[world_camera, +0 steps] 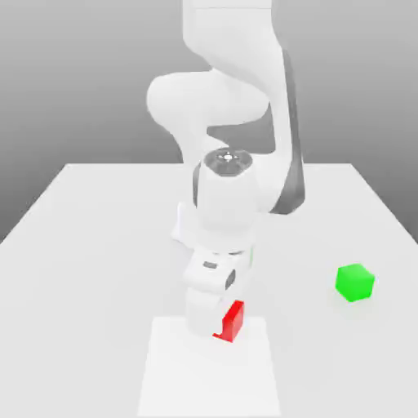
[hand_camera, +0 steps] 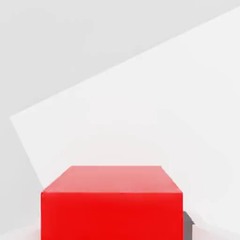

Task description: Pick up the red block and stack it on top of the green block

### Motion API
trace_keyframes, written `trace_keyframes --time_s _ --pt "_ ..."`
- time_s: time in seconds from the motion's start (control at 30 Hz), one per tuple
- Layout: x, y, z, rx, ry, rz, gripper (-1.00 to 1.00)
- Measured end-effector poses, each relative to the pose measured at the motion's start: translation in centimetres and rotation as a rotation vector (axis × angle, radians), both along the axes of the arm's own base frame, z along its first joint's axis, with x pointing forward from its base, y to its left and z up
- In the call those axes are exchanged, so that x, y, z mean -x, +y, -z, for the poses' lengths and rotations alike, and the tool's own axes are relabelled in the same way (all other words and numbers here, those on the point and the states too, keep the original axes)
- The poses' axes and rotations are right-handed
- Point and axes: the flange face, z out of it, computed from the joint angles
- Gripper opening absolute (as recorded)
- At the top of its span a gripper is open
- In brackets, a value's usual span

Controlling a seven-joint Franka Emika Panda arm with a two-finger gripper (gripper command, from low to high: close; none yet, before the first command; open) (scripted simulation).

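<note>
White table (world_camera: 98,212), grey backdrop. Gripper (world_camera: 214,326) down low, pinching red block (world_camera: 231,321) on pale mat (world_camera: 163,375) — lift straight, keep squeeze firm, then carry toward green block (world_camera: 354,282) at exterior view's right.

The red block (hand_camera: 111,206) has smooth, plain faces with a soft sheen on top. The green block (world_camera: 355,282) looks smooth and evenly matt. The desk (world_camera: 98,220) is flat, matt white; the arm (world_camera: 229,204) is smooth white plastic-like casing.

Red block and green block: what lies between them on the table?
Nothing: in the exterior view, bare table separates the red block and the green block.
</note>
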Motion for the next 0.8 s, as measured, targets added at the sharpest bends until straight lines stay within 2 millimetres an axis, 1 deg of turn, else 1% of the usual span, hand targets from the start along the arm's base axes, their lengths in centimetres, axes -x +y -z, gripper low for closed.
trace_keyframes --time_s 0.07,0.3,0.37,0.4,0.47,0.53,0.6,0.7,0.8 --pt "-0.2 0.0 -0.7 -0.001 -0.002 -0.001 -1.00" --pt "-0.4 -0.2 -5.0 -0.002 -0.003 0.004 -1.00" --pt "-0.2 0.0 -6.1 -0.001 -0.001 0.001 -1.00" --pt "-0.1 0.6 -6.5 -0.001 -0.001 -0.024 -1.00" --pt "0.1 3.6 -7.2 -0.001 -0.001 -0.156 -1.00" --pt "0.8 7.5 -7.7 -0.002 -0.001 -0.323 -1.00" --pt "1.9 11.4 -8.3 -0.003 -0.001 -0.497 -1.00" --pt "4.5 17.1 -9.1 -0.003 -0.001 -0.758 -1.00" --pt "8.2 22.3 -9.9 -0.002 0.000 -1.020 -1.00"
